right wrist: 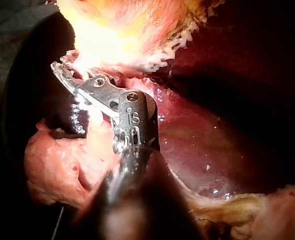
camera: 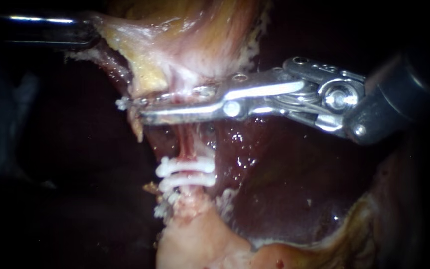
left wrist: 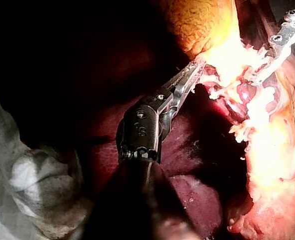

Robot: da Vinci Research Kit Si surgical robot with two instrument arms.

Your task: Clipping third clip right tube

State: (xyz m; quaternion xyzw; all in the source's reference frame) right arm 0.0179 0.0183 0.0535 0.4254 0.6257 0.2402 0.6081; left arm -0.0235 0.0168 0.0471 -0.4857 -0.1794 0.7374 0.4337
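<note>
From the right, the right instrument (camera: 145, 107) has its jaws squeezed onto a white clip (camera: 123, 103) lying across the tube (camera: 187, 147), just to the far side of the two clips (camera: 185, 167) sitting on it, while at far left the left instrument (left wrist: 193, 71) has its jaws pinching the gallbladder (camera: 175, 45) edge.

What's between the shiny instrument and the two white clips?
Only bare pink tube, from the right instrument down to the clips, in the endoscope view.

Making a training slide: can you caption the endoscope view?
Right instrument, jaws shut on a white clip, spans the tube above two clips already placed; left instrument grips tissue.
</note>
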